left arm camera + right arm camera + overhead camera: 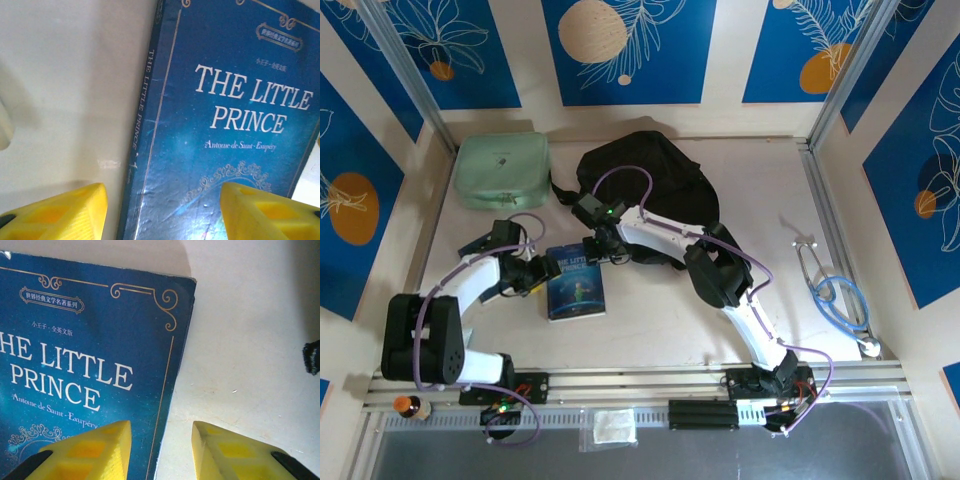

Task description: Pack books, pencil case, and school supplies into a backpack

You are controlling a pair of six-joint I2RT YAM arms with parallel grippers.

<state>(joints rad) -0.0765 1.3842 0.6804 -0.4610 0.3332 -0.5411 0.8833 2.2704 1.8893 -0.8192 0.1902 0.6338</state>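
Paperback "The Little Prince" (576, 285) looks light and bendy, so pinch its edges, where left gripper (162, 192) (9 o'clock) and right gripper (161, 427) (1 o'clock) sit part-open, empty.

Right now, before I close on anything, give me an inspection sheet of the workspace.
Surface: pale table, nothing spilled seen.
Job's things: blue book flat, cover up; black backpack behind it; mint zip case far left.
Clutter: stethoscope at right; small bottle on front rail.
Grippers: left gripper and right gripper open, each straddling a book edge.
Cables: purple cables loop along both arms.
Surroundings: blue leaf-print wall panels.
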